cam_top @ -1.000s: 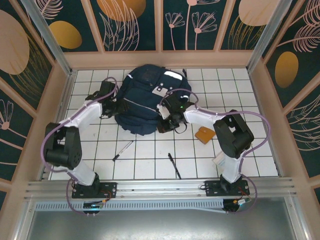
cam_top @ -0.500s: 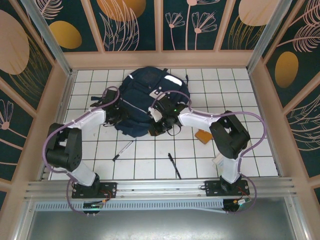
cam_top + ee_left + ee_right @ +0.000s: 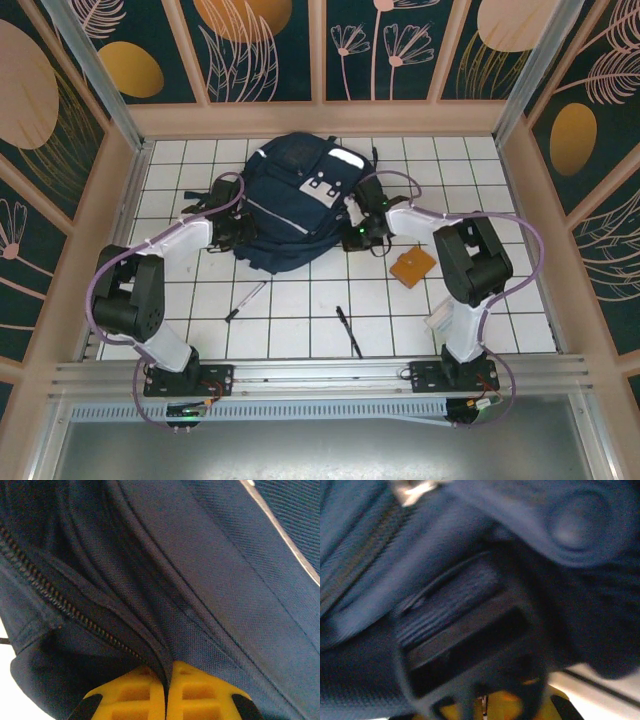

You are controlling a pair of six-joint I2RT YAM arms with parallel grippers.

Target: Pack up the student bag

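Two risks noted: left fingers (image 3: 127,700) closed on thin student bag (image 3: 290,205) fold beside zip (image 3: 75,615), may be slipped off when pulled; right fingers (image 3: 520,707) closed at black buckle (image 3: 470,640), hold unconfirmed.

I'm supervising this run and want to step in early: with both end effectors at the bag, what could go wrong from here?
1. The left end effector is shut on a thin pinch of the student bag beside the zipper; a pull may slip off.
2. The right end effector sits shut against a black buckle, which is blurred; it could snag there.
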